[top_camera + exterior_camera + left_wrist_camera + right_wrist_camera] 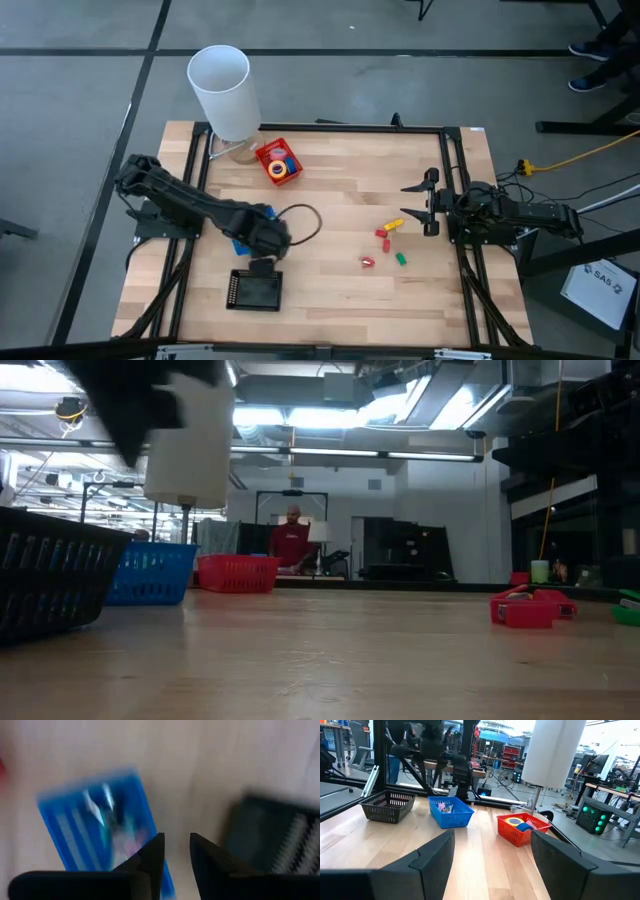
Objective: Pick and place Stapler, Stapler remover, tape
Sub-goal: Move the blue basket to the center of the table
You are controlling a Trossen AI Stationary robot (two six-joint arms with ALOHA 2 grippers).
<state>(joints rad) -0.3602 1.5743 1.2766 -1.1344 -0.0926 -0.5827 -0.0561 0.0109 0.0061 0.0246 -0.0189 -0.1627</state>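
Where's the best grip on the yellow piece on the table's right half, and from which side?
Yellow piece: pinch across its narrow width at mid-length, coming straight down. It lies flat on the table and is elongated, so the long sides likely suit the jaws. A red piece sits close to one end, so stay off that end. The right gripper is nearest, jaws open.

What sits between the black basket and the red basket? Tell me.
The blue basket, between the black basket and red basket; the right wrist view shows it.
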